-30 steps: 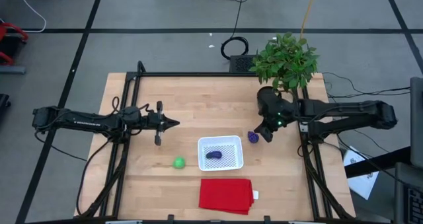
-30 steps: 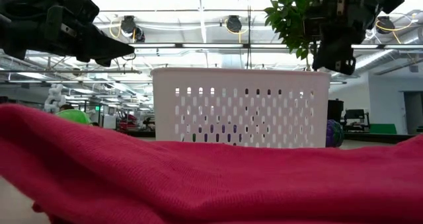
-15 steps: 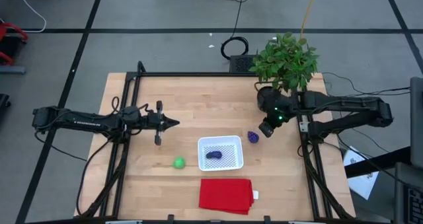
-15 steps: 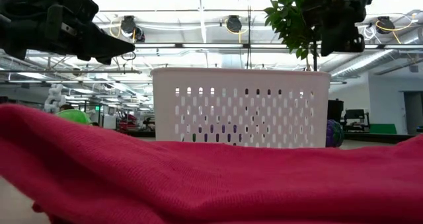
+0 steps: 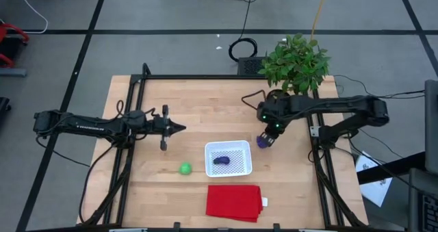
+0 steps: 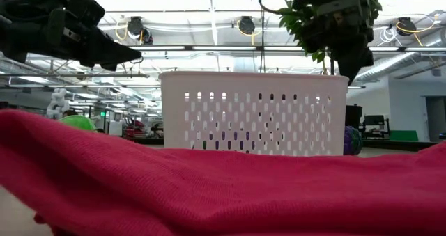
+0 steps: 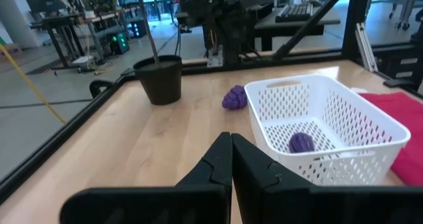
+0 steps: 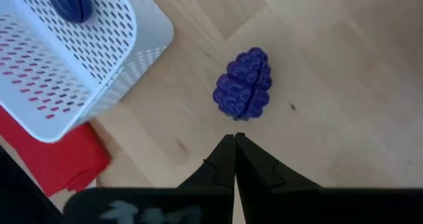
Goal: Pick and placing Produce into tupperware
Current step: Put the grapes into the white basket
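One dark purple lump (image 5: 261,142) (image 8: 243,93) lies on the wood just right of the white container (image 5: 228,158) (image 6: 254,114). A second purple lump (image 5: 220,160) (image 7: 301,143) rests on the container's mesh bottom. The green ball (image 5: 185,168) sits on the table left of the container. My right gripper (image 5: 267,137) (image 8: 234,139) hangs shut, pointing down, just above the outer purple lump and apart from it. My left gripper (image 5: 179,128) (image 7: 229,139) waits shut over the table's left half.
A red cloth (image 5: 235,202) lies near the front edge and fills the foreground of the low view. A potted plant (image 5: 295,64) stands at the far right corner, right behind my right arm. Bare wood shows between the ball and my left gripper.
My right arm's wrist has swung toward the table's left and its gripper has turned. It rose a little, then came back down, and now stands over the purple lump beside the container. No object has moved.
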`<state>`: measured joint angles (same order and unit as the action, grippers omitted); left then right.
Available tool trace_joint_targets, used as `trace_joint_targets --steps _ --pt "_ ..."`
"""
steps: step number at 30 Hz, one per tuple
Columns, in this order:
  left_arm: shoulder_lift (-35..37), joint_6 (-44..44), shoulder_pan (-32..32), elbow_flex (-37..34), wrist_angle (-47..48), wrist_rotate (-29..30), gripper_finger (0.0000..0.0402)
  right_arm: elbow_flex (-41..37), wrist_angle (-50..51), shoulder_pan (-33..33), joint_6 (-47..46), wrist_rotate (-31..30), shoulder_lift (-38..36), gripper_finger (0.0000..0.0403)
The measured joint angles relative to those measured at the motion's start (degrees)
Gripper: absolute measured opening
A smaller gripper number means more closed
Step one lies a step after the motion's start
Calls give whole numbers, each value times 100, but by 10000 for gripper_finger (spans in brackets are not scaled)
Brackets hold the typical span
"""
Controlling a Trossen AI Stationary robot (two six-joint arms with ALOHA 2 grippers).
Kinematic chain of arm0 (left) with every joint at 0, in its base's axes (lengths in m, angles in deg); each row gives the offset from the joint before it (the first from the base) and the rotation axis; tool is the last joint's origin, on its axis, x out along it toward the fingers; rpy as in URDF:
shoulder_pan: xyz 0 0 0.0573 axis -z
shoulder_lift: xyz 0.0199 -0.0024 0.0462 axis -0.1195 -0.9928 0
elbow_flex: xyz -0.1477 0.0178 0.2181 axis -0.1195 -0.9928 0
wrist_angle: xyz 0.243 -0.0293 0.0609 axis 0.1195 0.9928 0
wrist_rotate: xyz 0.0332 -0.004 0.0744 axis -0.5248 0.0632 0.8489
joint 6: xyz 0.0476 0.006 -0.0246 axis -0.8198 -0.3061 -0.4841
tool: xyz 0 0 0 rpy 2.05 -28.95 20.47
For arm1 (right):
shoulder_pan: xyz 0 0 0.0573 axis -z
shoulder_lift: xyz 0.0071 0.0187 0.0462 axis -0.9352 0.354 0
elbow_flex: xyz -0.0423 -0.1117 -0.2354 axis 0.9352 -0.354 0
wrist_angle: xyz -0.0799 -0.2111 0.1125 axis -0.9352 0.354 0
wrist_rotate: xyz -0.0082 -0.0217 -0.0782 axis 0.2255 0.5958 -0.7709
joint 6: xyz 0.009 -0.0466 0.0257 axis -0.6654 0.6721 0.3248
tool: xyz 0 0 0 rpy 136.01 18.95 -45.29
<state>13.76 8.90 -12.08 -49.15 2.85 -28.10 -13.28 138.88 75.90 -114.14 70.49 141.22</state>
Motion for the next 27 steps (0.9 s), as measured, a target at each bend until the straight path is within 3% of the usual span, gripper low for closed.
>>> trace_joint_targets --steps 7,11,18,27 --pt "0 17 0 0 41 0 3 0 -785 8 -852 220 51 0" --pt "0 6 0 0 41 0 3 0 -1173 11 -725 256 51 0" --pt "0 0 0 0 39 0 3 -67 -990 2 -584 206 51 0" --pt "0 17 0 0 39 0 3 -572 -925 2 -1074 -44 53 0"
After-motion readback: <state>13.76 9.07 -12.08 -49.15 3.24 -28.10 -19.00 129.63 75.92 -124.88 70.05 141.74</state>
